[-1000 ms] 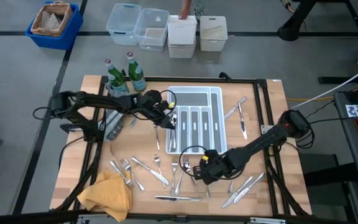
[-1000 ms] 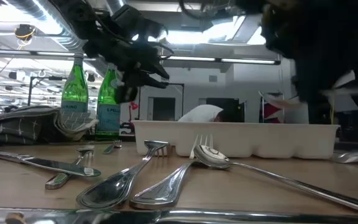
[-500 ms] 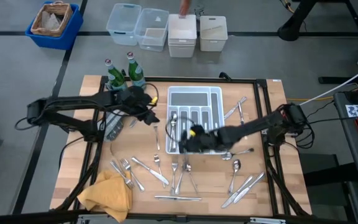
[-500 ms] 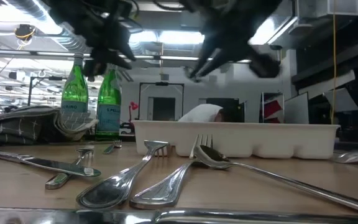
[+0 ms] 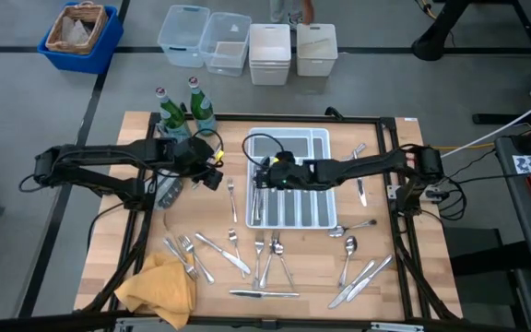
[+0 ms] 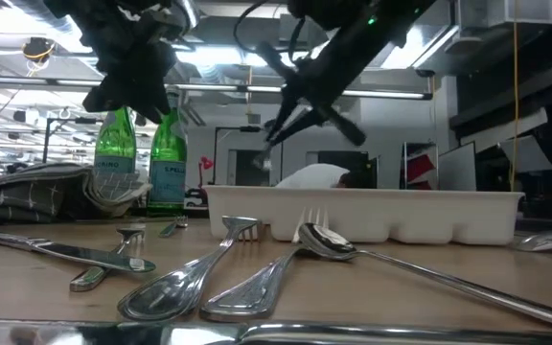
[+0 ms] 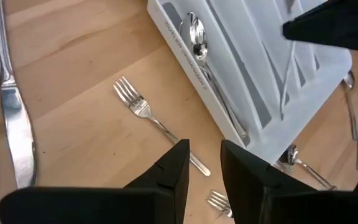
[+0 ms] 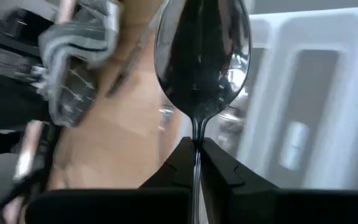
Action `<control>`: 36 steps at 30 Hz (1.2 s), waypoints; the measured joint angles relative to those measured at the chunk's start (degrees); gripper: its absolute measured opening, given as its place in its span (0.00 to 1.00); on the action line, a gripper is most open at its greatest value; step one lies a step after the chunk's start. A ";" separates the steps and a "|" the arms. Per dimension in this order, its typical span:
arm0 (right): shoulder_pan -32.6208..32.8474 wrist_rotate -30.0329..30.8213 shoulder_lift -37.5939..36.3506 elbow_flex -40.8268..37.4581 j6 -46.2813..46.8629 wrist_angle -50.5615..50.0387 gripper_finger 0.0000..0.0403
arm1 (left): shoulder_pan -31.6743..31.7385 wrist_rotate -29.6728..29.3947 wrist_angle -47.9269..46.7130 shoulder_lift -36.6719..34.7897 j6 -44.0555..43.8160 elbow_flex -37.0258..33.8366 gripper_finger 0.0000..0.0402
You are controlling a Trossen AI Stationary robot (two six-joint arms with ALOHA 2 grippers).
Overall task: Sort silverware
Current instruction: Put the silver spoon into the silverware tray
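My left gripper [image 5: 212, 171] hangs over bare table beside the tray [image 5: 319, 148], fingers slightly spread, nothing between them — a fork [image 7: 148, 117] lies just ahead of it. My right gripper [image 5: 264, 175] pinches a spoon [image 8: 202, 59] by its handle above the tray's left end. Best done low: line the spoon up with the slot where spoons already lie, then let go. More silverware [image 5: 247, 258] waits near me, unsorted.

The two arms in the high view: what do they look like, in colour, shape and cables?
Both arms are dark, almost black, built of slim jointed segments. Loose black cables loop along the left arm and the right arm. A small yellow mark shows near the left gripper. The right gripper has a small green light, seen in the low view. The fingers are dark, flat and angular.
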 joint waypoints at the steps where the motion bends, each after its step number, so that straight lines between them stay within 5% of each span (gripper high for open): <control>1: -0.01 -0.07 0.69 0.00 -0.01 1.52 0.03 | -0.15 -0.09 0.06 0.00 -0.01 -0.01 0.20; 21: 0.19 -1.06 12.30 -0.02 0.23 8.41 0.04 | -0.48 -1.57 0.05 0.04 -0.98 -0.02 0.20; 36: 0.19 -3.70 12.94 0.03 0.28 8.55 0.04 | -0.50 -1.56 -0.17 0.07 -1.31 -0.02 0.20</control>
